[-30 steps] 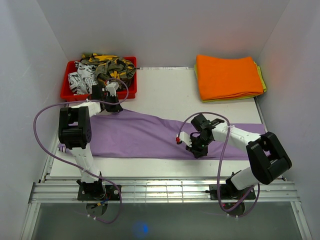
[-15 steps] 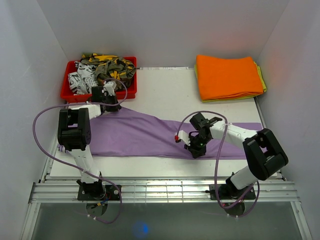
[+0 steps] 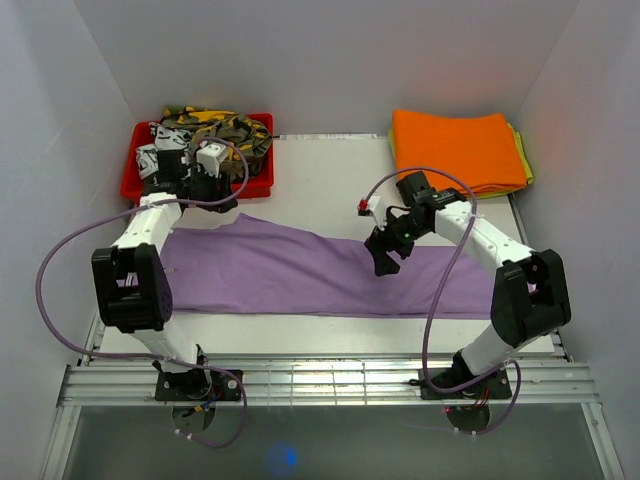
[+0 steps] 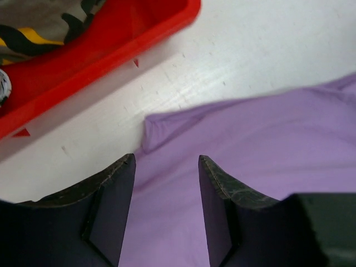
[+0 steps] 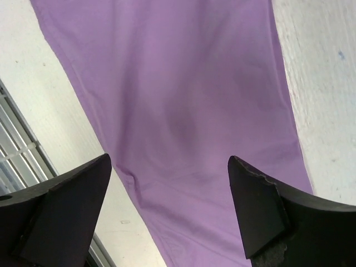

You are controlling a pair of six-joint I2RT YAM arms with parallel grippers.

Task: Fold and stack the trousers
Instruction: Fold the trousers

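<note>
Trousers (image 3: 300, 270) lie flat on the bench (image 3: 330, 170), long axis running from just in front of the red bin (image 3: 135, 185) across to the end farthest from it. Your left pincer (image 4: 166, 161) is released & empty, over the bin-end corner. Right pincer (image 5: 169, 161), also released w/ nothing held, hangs over the legs approx mid-length, well away from the bin.

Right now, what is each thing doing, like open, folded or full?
lilac trousers: lying flat, stretched out long.
left end effector: open, empty, over a corner of the trousers.
right end effector: open, empty, above the trousers.
red bin: full of patterned clothes.
orange cloth: folded.
</note>
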